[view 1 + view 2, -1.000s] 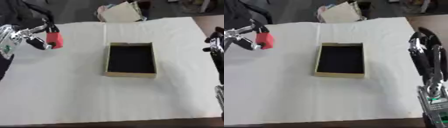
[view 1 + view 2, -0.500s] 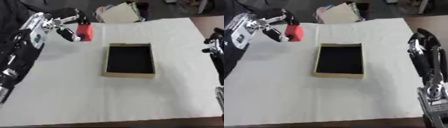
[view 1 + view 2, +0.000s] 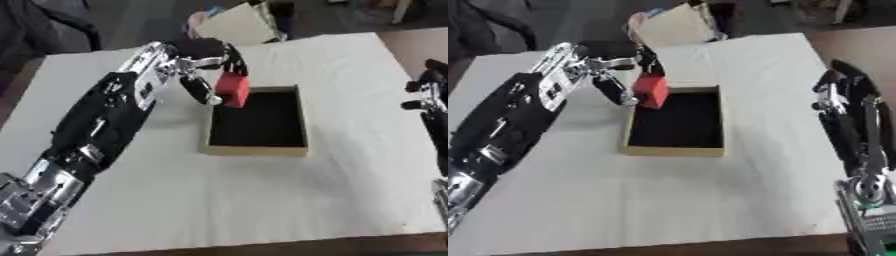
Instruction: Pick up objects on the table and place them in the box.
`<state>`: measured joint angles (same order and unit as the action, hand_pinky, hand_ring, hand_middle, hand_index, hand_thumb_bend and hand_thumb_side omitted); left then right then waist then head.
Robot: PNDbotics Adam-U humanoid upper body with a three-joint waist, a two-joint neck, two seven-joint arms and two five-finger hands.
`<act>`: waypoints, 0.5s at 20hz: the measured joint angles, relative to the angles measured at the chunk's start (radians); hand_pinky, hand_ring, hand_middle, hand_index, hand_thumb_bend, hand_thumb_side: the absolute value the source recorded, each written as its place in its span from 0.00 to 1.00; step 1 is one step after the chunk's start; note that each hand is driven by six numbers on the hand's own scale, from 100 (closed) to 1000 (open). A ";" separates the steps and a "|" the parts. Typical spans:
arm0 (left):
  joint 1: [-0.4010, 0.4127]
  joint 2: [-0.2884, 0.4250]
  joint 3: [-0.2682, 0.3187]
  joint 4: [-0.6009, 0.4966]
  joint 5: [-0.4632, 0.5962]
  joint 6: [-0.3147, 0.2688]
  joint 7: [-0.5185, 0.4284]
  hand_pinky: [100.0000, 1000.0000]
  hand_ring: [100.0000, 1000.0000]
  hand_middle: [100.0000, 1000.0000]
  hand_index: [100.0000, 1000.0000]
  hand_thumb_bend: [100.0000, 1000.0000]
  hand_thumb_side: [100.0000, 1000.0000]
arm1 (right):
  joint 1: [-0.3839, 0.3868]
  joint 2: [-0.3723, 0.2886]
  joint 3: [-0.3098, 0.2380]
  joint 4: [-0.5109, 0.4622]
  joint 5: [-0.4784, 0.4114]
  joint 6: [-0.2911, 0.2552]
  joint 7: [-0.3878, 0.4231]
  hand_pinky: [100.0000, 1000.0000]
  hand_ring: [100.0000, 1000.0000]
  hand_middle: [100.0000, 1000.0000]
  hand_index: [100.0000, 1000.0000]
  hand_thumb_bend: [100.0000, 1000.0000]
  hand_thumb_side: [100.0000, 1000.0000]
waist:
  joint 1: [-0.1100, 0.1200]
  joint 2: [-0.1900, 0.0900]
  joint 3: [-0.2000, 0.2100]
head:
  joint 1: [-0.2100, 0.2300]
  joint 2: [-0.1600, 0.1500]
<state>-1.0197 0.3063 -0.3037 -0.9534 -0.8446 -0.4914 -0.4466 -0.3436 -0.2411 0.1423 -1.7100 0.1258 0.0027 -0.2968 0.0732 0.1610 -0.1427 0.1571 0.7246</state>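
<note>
Left hand pinches red block over box on white table.

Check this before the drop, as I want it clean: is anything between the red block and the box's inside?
Nothing visible. The left hand holds the red block over the box's far left corner, and its dark inside looks empty.

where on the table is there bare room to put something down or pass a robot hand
The white table cover is bare across the whole near stretch below the box, and between the box and the right robot hand. Inside, the box is empty. It is crowded at the box's far left corner, where the left robot hand holds the red block.
</note>
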 measured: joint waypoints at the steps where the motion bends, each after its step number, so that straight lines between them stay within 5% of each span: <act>1: 0.002 -0.004 -0.004 0.003 0.001 -0.005 -0.005 0.71 0.65 0.57 0.79 0.22 0.02 | 0.000 0.000 0.000 0.000 -0.001 0.000 0.000 0.52 0.72 0.48 0.84 0.00 0.68 | 0.000 0.000 0.000 | 0.000 0.000; 4: 0.009 -0.015 -0.012 0.003 0.009 -0.017 -0.017 0.73 0.70 0.65 0.81 0.31 0.11 | 0.000 0.000 0.000 0.000 -0.002 0.000 0.000 0.52 0.72 0.48 0.84 0.00 0.68 | 0.000 0.001 0.000 | 0.000 -0.003; 7: 0.016 -0.018 -0.018 0.002 0.021 -0.026 -0.025 0.75 0.75 0.73 0.84 0.52 0.32 | 0.000 0.000 0.000 0.000 -0.002 0.000 0.000 0.52 0.72 0.48 0.84 0.00 0.69 | 0.000 0.004 0.001 | 0.000 -0.005; 10: 0.021 -0.016 -0.019 -0.018 0.042 -0.032 -0.023 0.75 0.74 0.73 0.84 0.53 0.36 | 0.000 0.000 0.000 0.000 -0.003 0.000 -0.001 0.52 0.72 0.48 0.84 0.00 0.69 | -0.001 0.006 0.008 | -0.002 -0.005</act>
<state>-0.9987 0.2904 -0.3223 -0.9713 -0.8024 -0.5232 -0.4698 -0.3438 -0.2410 0.1421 -1.7101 0.1232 0.0027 -0.2975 0.0724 0.1669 -0.1345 0.1549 0.7193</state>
